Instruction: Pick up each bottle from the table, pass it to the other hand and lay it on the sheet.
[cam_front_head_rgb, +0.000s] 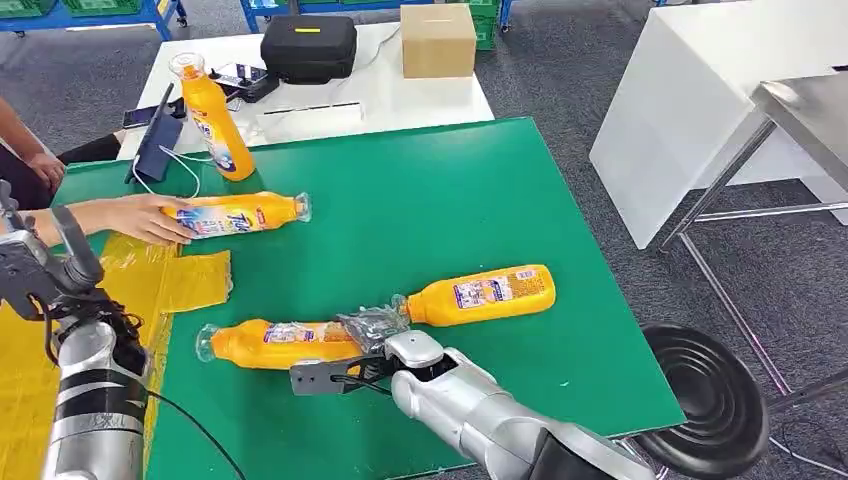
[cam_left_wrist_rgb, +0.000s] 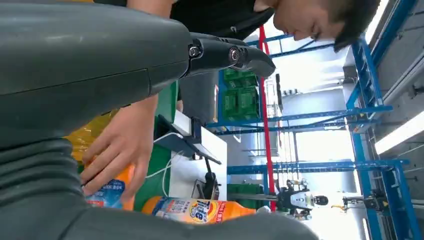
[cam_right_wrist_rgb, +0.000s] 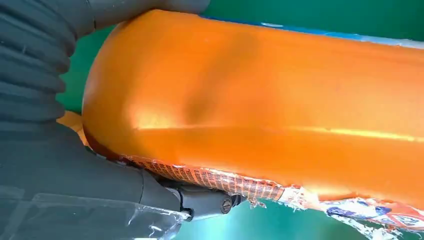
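In the head view the right hand (cam_front_head_rgb: 350, 365) lies at the base of a bottle (cam_front_head_rgb: 275, 343) near the front edge of the desk (cam_front_head_rgb: 420, 200), its fingers around the bottle, which rests flat on the green top, seemingly not yet lifted. A second bottle (cam_front_head_rgb: 485, 293) lies just beside it toward the right edge, a third (cam_front_head_rgb: 240, 215) lies near the left edge under a person's hand (cam_front_head_rgb: 140, 218), and a fourth (cam_front_head_rgb: 215, 120) stands tilted at the back-left corner. The yellow sheet (cam_front_head_rgb: 185, 280) at the left edge holds no bottle that I can see, so by my judgement the whole task remains. The left hand (cam_front_head_rgb: 40, 270) waits raised over the sheet; its fingers appear empty. In the left wrist view the left fingers (cam_left_wrist_rgb: 235, 55) are extended, gripping nothing, with the person's hand on a bottle beyond; that hand could obstruct the handover. In the right wrist view the bottle's orange body (cam_right_wrist_rgb: 260, 100) sits against the fingers (cam_right_wrist_rgb: 200, 202), torn label showing.
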